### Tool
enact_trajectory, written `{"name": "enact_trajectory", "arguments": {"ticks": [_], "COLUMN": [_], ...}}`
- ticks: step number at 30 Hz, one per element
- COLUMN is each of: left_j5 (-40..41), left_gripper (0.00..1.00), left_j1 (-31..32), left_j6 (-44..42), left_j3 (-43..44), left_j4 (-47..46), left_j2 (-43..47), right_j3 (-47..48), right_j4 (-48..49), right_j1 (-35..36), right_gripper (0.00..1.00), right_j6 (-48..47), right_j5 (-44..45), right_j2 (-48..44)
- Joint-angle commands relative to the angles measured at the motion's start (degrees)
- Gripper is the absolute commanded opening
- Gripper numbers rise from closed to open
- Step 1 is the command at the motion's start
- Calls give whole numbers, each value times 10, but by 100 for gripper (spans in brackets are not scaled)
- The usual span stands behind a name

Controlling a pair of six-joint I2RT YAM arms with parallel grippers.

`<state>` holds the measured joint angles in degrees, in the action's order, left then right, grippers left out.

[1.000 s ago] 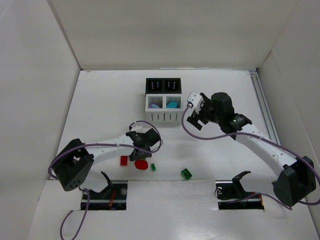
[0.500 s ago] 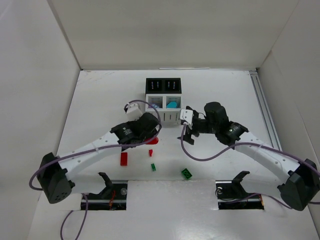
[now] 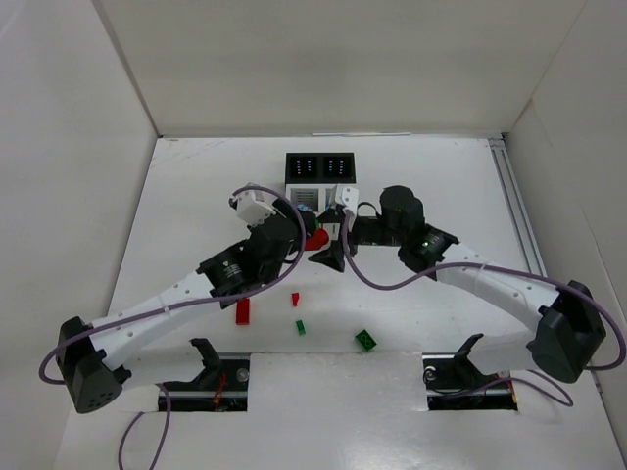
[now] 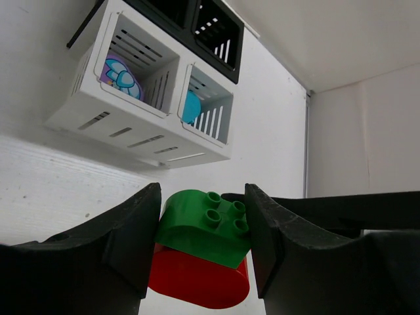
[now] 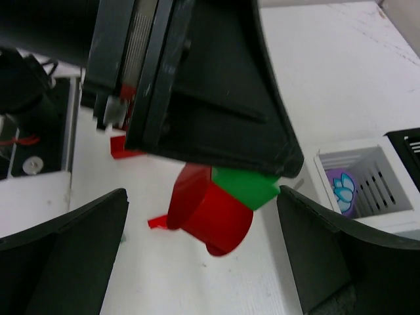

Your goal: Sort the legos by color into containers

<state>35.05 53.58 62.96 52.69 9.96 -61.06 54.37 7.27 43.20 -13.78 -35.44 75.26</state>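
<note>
**Status.** The left gripper (image 4: 201, 216) is pinching a joined pair of legos. Its fingers press on the sides of the green piece (image 4: 210, 226), and the red piece (image 4: 197, 285) is attached to the green one's underside. I cannot tell whether the fingers also touch the red. The stack hangs above the table (image 3: 196, 215), just in front of the containers (image 4: 131, 128). The right gripper (image 5: 203, 223) is spread wide and faces the stack from the other side, without touching it.

**Containers.** One white compartment holds a purple piece (image 4: 121, 75) and the other a cyan piece (image 4: 191, 107). I cannot see what is in the black compartments.

**Step in hand, as I judge it.** The two colours must be separated before either can be sorted.

**Method.**
- I bring the right jaws onto the red half only, below the seam and clear of the left fingers, which crowd the joint.
- I close squarely on the red's rounded sides, since a skewed grip on that curve is likely to slip.
- I keep the left grip firm and peel the halves apart with a slight tilt, not a straight pull.
- I do this high above the table.

**Risk.** If the right jaws close across the seam, they clamp both pieces and nothing separates.

**Outstanding.** Loose red pieces (image 3: 242, 311) and green pieces (image 3: 365, 340) lie on the table near the arm bases.
</note>
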Motion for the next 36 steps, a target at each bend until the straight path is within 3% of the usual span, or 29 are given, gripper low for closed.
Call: {"name": "enact_trajectory", "arguments": {"ticks": [1, 5, 6, 8, 12, 15, 16, 17, 19, 20, 21, 32, 36], "left_j5": [61, 154, 168, 184, 195, 195, 195, 195, 190, 190, 190, 222, 122], "left_gripper": [13, 12, 12, 12, 12, 12, 12, 12, 12, 12, 13, 15, 19], "left_j1": [18, 68, 87, 93, 93, 93, 93, 93, 93, 93, 93, 80, 8], "left_j6": [-3, 3, 3, -9, 0, -20, -20, -20, -20, -20, -20, -19, -79], "left_j3": [-9, -15, -15, -15, -21, -21, -21, -21, -21, -21, -21, 14, 53], "left_j4": [-64, -84, -90, -100, -95, -117, -117, -117, -117, -117, -117, -89, -98], "left_j2": [16, 28, 28, 33, 38, 38, 38, 38, 33, 33, 33, 16, -33], "right_j3": [40, 46, 46, 53, 59, 59, 59, 54, 54, 49, 49, -8, -60], "right_j4": [74, 74, 74, 74, 74, 74, 74, 74, 74, 74, 74, 67, 21], "right_j1": [3, 3, 3, 3, 3, 3, 3, 3, 3, 3, 3, 3, -28], "right_gripper": [100, 94, 86, 78, 74, 46, 46, 33, 19, 6, 3, 0, 0], "right_j6": [85, 126, 132, 139, 139, 128, 128, 128, 121, 121, 121, 72, 42], "right_j5": [-24, -19, -19, -19, -13, -8, -8, -2, -2, -2, -2, -38, -25], "right_j2": [15, 30, 38, 44, 32, 25, 25, 20, 20, 20, 15, -27, -88]}}
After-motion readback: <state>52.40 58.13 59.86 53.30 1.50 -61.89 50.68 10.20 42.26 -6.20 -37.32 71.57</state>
